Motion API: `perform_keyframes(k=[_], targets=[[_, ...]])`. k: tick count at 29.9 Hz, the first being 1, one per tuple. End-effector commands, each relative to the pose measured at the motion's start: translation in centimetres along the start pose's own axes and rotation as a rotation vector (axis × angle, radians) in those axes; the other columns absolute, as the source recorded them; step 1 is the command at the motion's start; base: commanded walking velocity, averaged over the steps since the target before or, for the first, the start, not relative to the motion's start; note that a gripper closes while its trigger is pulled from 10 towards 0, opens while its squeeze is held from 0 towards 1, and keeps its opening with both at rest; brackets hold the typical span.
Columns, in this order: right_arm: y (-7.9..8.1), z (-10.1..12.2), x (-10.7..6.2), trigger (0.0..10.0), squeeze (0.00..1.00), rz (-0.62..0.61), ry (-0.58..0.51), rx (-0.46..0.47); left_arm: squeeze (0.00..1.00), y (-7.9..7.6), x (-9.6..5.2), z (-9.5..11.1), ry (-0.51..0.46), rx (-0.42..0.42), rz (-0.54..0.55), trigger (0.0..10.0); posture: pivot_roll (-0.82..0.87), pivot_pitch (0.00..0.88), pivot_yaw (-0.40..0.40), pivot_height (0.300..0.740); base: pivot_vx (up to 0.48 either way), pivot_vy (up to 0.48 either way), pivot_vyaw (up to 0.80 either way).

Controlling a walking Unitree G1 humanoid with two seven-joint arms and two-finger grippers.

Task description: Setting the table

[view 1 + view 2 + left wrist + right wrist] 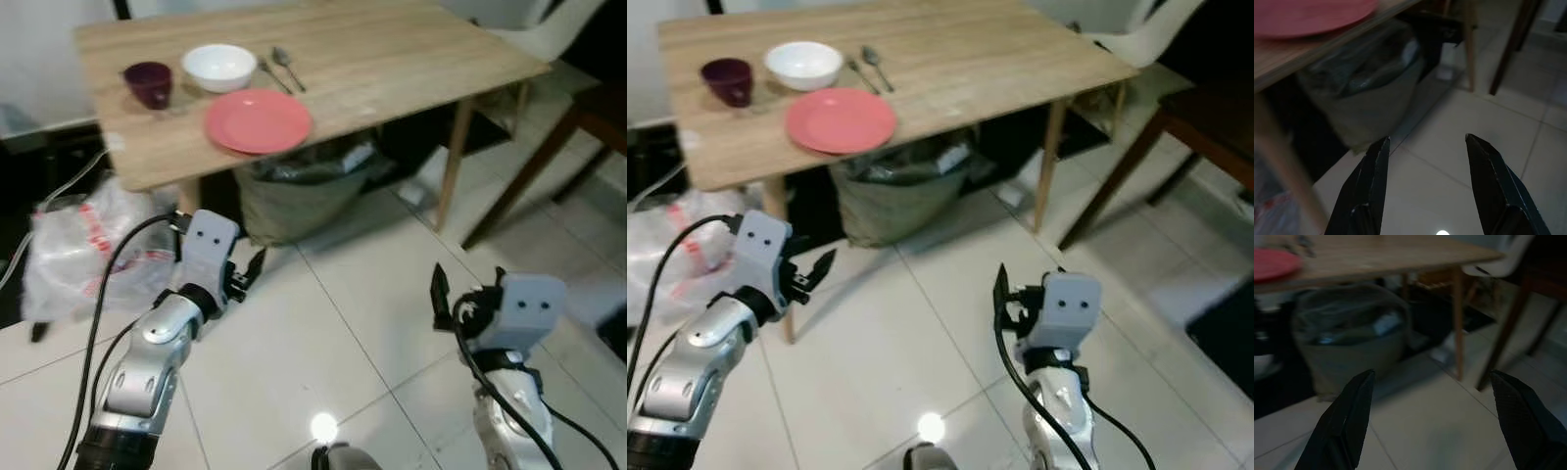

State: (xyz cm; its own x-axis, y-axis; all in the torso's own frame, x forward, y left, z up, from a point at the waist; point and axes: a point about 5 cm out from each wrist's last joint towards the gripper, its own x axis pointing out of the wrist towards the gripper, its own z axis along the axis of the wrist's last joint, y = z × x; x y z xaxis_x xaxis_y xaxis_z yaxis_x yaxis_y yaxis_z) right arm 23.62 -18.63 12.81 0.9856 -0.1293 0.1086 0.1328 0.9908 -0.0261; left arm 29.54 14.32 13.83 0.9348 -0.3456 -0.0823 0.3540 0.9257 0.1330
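- Left gripper [1425, 147] nearest, at about 8 o'clock in the head view, held low over the white tile floor [323, 362]; fingers spread apart, nothing between them.
- Right gripper [1432, 382] at about 4 o'clock, also low over the tiles; fingers wide apart, empty.
- Both grippers sit short of the wooden table [392, 59], well apart from everything on it.
- Dark bin with a bag liner [294, 191] under the table at 12 o'clock, just past the left gripper.
- Clear plastic bag with red print [83, 245] on the floor at 10 o'clock, beside the table leg.
- Pink plate [259, 120] on the table's near edge, around 11 o'clock.
- Dark purple cup [149, 84] at the plate's 10 o'clock, near it but apart.
- White bowl [219, 67] just behind the plate, between the cup and the cutlery.
- Fork [271, 75] and spoon [287, 67] lie side by side just beside the bowl, at its 3 o'clock.
- Dark wooden table [549, 147] at 2 o'clock, past the table corner.
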Motion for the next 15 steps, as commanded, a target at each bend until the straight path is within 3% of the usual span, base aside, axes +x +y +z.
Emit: perform_keyframes(k=[1,3,5,7,10,13,14,15], targets=[[-0.3,-1.1,-0.3,10.0,0.0,-0.011,0.041,0.01,0.0,-0.2,-0.4,-1.1,0.035,0.011,0.0,10.0,-0.16,0.033,0.026,0.74,0.0,0.0,-0.8],[-0.2,-1.7,-0.4,10.0,0.0,0.0,0.061,0.008,0.0,-0.2,-0.6,-1.6,0.047,0.023,0.009,10.0,-0.16,0.032,0.025,0.74,0.0,0.0,-0.8],[0.3,-4.4,-0.9,10.0,0.0,0.021,0.178,0.098,0.0,-0.7,-1.1,-3.0,0.084,0.069,0.013,10.0,-0.16,0.028,0.022,0.74,0.0,0.0,-0.8],[0.5,-5.3,-1.0,10.0,0.0,0.036,0.221,0.136,0.0,-0.8,-1.2,-3.5,0.094,0.088,0.015,10.0,-0.16,0.028,0.022,0.74,0.0,0.0,-0.8],[0.8,-6.6,-1.2,10.0,0.0,0.078,0.262,0.126,0.0,-0.7,-1.6,-4.7,0.138,0.083,0.048,10.0,-0.16,0.027,0.026,0.74,0.0,0.0,-0.8],[1.1,-10.2,-1.5,10.0,0.0,0.151,0.376,0.076,0.0,0.0,-3.3,-9.3,0.307,0.076,0.152,10.0,-0.15,0.021,0.023,0.74,0.0,0.0,-0.8],[1.3,-12.0,-1.8,10.0,0.0,0.202,0.467,0.124,0.0,0.7,-4.7,-11.9,0.403,0.035,0.211,10.0,-0.15,0.019,0.012,0.74,0.0,0.0,-0.8],[1.4,-12.5,-2.0,10.0,0.0,0.219,0.492,0.146,0.0,0.9,-5.1,-12.6,0.428,0.017,0.227,10.0,-0.15,0.019,0.012,0.74,0.0,0.0,-0.8]])
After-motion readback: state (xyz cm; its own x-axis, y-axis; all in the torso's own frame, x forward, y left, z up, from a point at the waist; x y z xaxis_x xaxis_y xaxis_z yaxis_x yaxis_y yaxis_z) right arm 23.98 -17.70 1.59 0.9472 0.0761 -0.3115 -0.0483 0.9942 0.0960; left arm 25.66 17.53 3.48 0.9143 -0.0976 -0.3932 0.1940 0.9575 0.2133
